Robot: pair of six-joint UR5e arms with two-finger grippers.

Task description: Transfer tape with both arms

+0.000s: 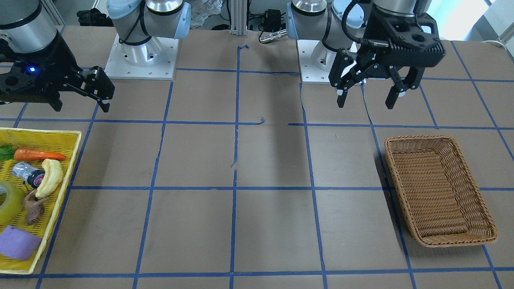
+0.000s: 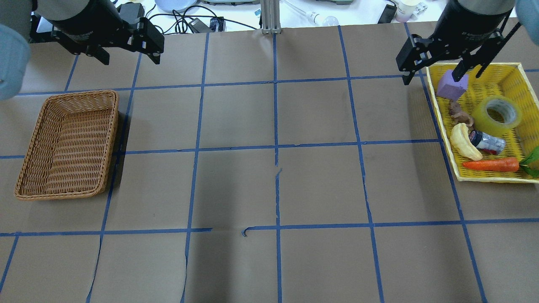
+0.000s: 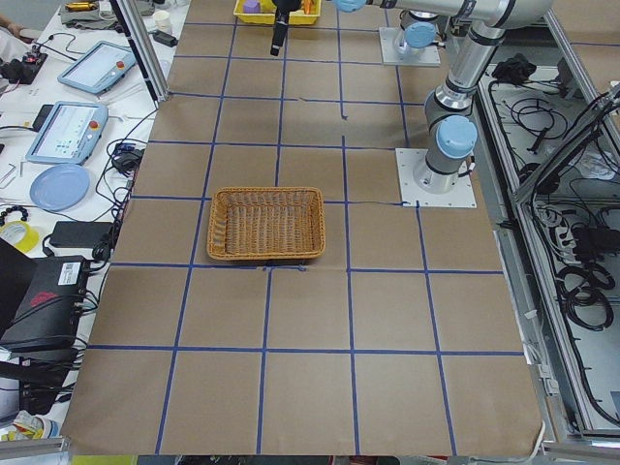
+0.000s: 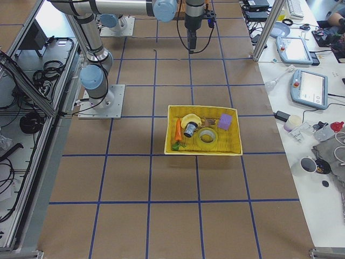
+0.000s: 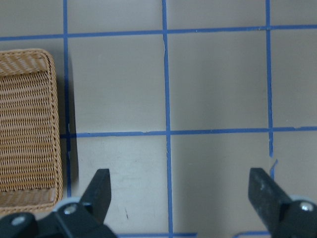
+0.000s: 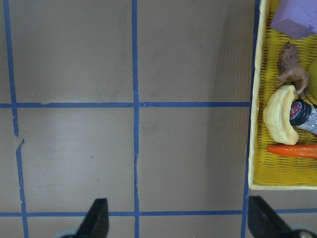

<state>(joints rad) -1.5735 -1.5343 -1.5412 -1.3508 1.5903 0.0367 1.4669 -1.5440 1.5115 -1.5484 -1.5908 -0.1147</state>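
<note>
Pickup not yet begun: your right claw [image 2: 440,75] hangs wide and empty, so shift it sideways and down onto the tape [image 2: 485,119].

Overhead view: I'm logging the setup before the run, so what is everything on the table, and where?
table: 1, brown with blue grid lines, fills the view
basket: 1, brown wicker, robot's left side, nothing in it
tray: 1, yellow mesh, robot's right side
tape: 1 roll, translucent yellow, in the tray
block: 1, purple, tray's far end
animal figure: 1, brown, between block and squash
squash: 1, pale yellow, mid-tray
bottle: 1, small, dark cap, beside the squash
carrot: 1, orange, tray's near end
left hand: 1, black, open, beyond the basket
right hand: 1, black, open, at the tray's far corner
</note>
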